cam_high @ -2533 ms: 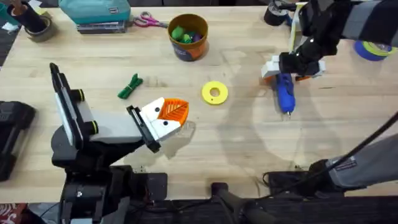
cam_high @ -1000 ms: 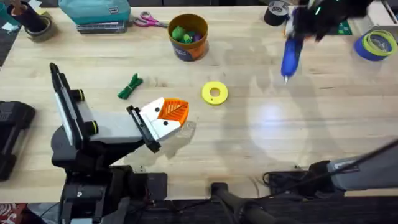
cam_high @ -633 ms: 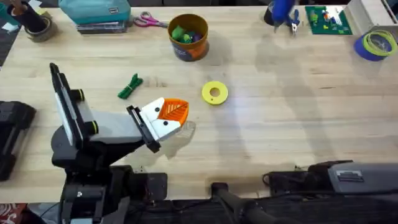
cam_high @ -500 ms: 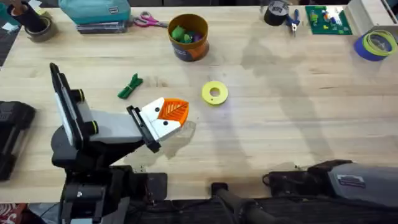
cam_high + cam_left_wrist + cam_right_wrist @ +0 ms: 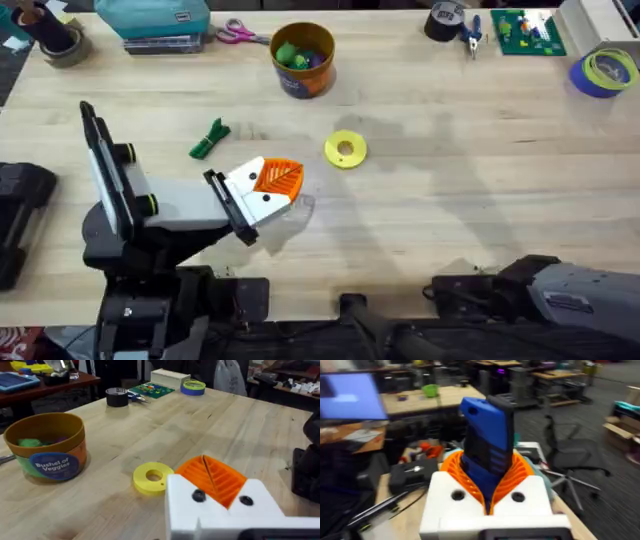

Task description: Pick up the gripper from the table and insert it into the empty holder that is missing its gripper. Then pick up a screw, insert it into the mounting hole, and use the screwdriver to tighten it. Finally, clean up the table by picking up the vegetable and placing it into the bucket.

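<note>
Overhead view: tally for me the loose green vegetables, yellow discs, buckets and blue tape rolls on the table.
Loose green vegetable: 1
Yellow disc: 1
Bucket: 1
Blue tape roll: 1
Total: 4

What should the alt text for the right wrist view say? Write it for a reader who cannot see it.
The right gripper, white with orange ribbed pads, is shut on the blue screwdriver, which sticks up from between the pads. Behind it is a room with desks and an office chair.

Open tabletop (image 5: 480,190) right of yellow disc (image 5: 345,149); clutter along far edge.
</note>
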Controlling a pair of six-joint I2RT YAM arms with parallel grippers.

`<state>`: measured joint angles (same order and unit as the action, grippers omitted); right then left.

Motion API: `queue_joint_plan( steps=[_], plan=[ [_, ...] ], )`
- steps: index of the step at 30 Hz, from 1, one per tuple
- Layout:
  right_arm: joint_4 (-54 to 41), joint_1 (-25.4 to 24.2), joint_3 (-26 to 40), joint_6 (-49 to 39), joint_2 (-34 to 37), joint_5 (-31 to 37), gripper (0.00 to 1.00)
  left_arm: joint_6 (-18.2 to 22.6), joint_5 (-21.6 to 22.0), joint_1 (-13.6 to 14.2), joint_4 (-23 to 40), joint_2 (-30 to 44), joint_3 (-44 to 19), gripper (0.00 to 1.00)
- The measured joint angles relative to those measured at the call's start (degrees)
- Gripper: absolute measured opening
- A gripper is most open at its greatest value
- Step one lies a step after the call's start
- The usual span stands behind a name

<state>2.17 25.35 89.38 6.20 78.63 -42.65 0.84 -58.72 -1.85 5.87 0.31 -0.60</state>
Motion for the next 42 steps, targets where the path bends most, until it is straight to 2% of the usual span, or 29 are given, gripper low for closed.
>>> queue_joint_plan(
  steps=[6,22,24,30,33,34,37,38,42],
  plan=[
    [0.6,4.1,0.0,0.0,0.0,-3.5,0.022,0.0,0.0,0.0,0.0,0.0,0.0,0.004],
    [6.9,12.9,0.0,0.0,0.2,-5.1,0.022,0.0,0.0,0.0,0.0,0.0,0.0,0.004],
    [7.9,15.4,0.0,0.0,1.2,-6.0,0.022,0.0,0.0,0.0,0.0,0.0,0.0,0.004],
    [12.0,15.4,-0.5,0.1,2.2,-9.6,0.022,0.0,0.0,0.0,0.0,0.0,0.0,0.004],
    [17.8,15.4,-2.7,1.5,2.2,-10.4,0.021,0.0,0.0,0.0,0.0,0.0,0.0,0.004],
    [24.5,15.1,-6.4,4.3,2.2,-11.0,0.021,0.0,0.0,0.0,0.0,0.0,0.0,0.004],
    [30.6,14.6,-10.5,7.2,2.2,-11.3,0.021,0.0,0.0,0.0,0.0,0.0,0.0,0.004],
    [35.3,14.4,-15.3,10.4,2.2,-11.5,0.021,0.0,0.0,0.0,0.0,0.0,0.0,0.004],
    [35.4,14.4,-16.1,11.4,2.2,-12.9,0.021,0.0,0.0,0.0,0.0,0.0,0.0,0.004]
  ],
)
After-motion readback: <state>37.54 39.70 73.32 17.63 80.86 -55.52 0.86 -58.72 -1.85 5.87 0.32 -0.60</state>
